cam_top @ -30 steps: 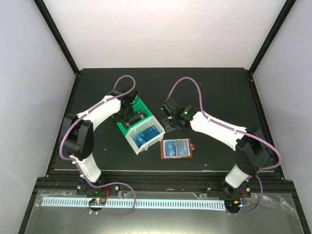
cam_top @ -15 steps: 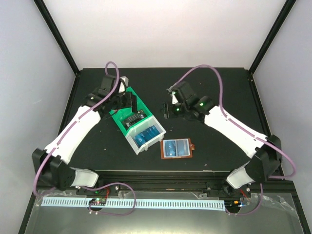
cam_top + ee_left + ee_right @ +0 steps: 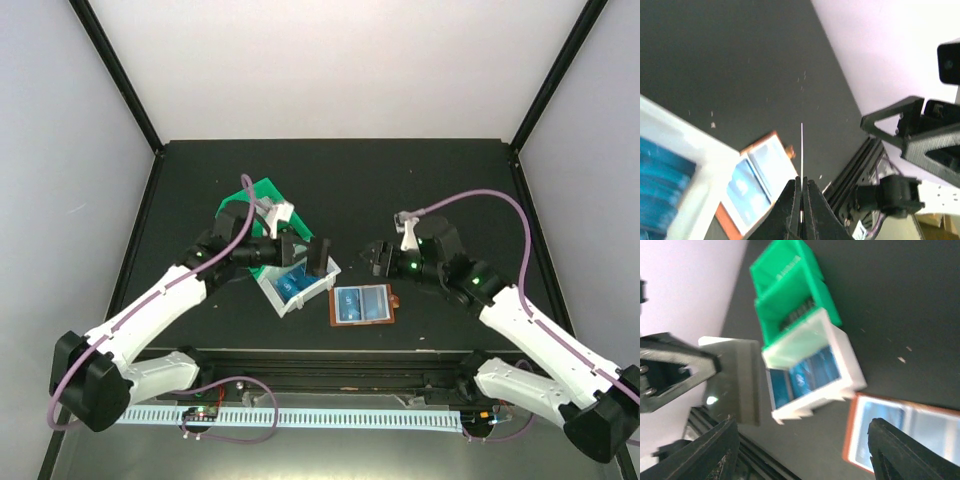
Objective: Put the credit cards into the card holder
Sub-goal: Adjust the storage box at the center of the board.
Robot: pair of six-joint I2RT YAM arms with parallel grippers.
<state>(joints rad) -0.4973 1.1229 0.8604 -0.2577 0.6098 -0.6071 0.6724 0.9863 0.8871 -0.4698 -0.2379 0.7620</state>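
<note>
**A:** What is happening on the table right now?

**B:** The left gripper (image 3: pixel 801 182) is clamped tight on one thin credit card (image 3: pixel 801 150). The left wrist camera sees the card edge-on, as a fine pale line. It hangs over the right end of the white bin (image 3: pixel 285 303), where more blue cards (image 3: pixel 297 281) lie. A green bin (image 3: pixel 262 195) sits against the white one, farther back.

**A:** And the card holder?

**B:** The brown card holder (image 3: pixel 362 304) lies open and flat on the black table (image 3: pixel 450 190). It is just right of the white bin and a little nearer the robot than the held card. Blue shows through its clear pockets. The right gripper (image 3: pixel 378 262) hovers just beyond it, jaws spread wide and grasping nothing.

**A:** So which step is this?

**B:** I'd judge it the carry: the card is in hand but not yet inserted. Next the card's edge has to line up with a pocket mouth and slide in at a shallow angle. The right gripper may need to pin the holder down.
</note>
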